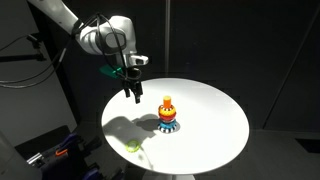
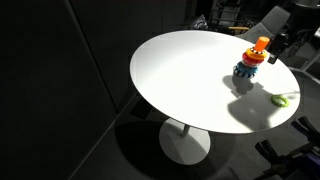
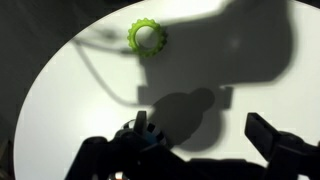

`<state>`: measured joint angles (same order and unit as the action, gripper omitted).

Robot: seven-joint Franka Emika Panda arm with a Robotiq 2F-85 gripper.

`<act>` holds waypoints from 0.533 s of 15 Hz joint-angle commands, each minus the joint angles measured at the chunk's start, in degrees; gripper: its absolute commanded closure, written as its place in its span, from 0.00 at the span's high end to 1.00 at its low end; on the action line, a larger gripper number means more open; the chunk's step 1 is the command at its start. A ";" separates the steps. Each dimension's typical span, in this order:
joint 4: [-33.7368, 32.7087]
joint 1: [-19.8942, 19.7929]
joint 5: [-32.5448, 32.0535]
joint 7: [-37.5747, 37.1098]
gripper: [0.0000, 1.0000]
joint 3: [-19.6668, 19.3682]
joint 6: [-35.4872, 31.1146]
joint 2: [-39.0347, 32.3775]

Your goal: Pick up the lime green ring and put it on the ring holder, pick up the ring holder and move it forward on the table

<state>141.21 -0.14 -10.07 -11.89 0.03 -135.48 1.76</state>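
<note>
Fingers point(image 3: 272, 140) stand wide apart, empty, at the wrist view's bottom; the lime green ring point(image 3: 146, 38) lies flat near the bench's point(image 3: 70, 100) upper edge. In an exterior view the ring holder point(image 1: 167, 113) stands mid-frame. A misaligned descent could flick the ring overboard.

Spotlit table point(image 2: 190, 70), hard shadows, perhaps slight blur.

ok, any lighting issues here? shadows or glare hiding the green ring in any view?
Wrist view: the lime green ring is well lit, at the edge of a hard shadow; the gripper is a dark silhouette. Both exterior views: the table glares white against a dark room; the ring is tiny, beside a cast shadow.
</note>
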 commanded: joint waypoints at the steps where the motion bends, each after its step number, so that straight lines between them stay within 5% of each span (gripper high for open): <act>1: 3.60 -1.12 -0.34 0.75 1.00 -1.05 -5.09 1.31; 8: 8.68 -2.87 1.99 3.18 1.00 -3.19 -15.28 -1.40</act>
<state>148.06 -2.02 -9.85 -11.14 -2.35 -147.23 1.10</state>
